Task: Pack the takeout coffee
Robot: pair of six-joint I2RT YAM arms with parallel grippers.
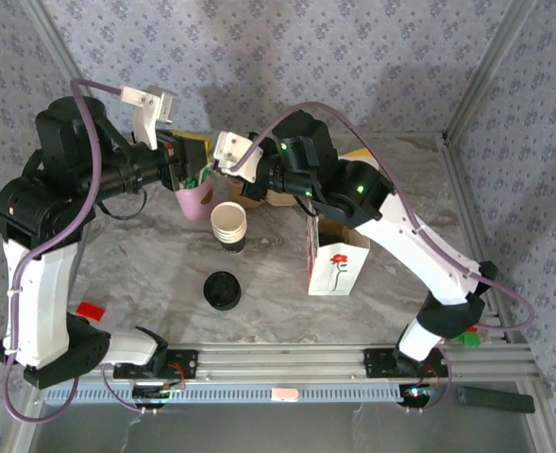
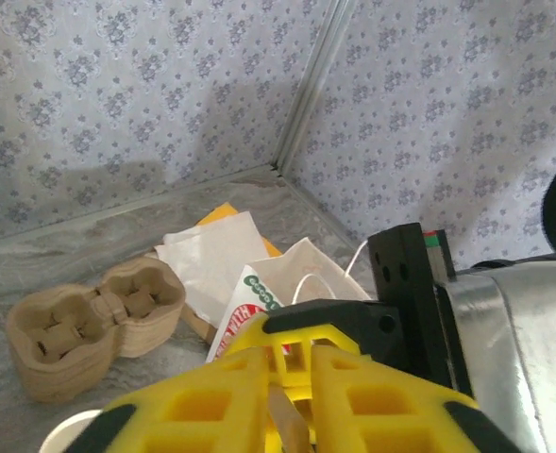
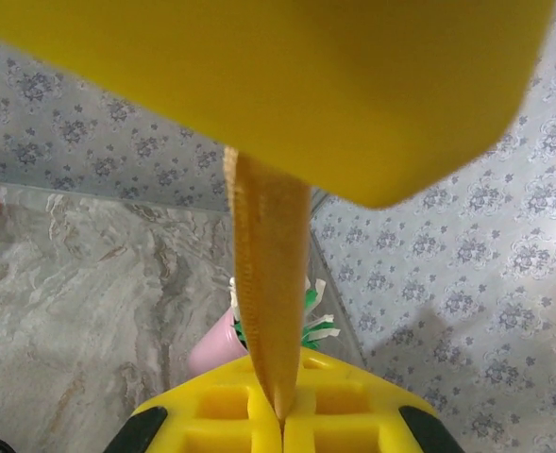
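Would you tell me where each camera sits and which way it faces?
Top external: high behind the robot, looking down at the table; left arm and right arm show.
Left wrist: on the left arm, facing the cup carrier; left gripper below.
Right wrist: on the right arm, faces the pink cup; right gripper pinches a cardboard strip.
Shared: both wrist views show that strip.

The left tool [image 2: 290, 377] and right tool [image 1: 217, 170] meet tip to tip, a brown strip [image 3: 268, 283] bridging them, so no way between. Right under them stand a pink cup [image 1: 194, 200] and a paper cup stack [image 1: 228, 224]; on the tools' base side the tabletop [image 1: 136, 274] lies open around a loose lid [image 1: 222, 290]
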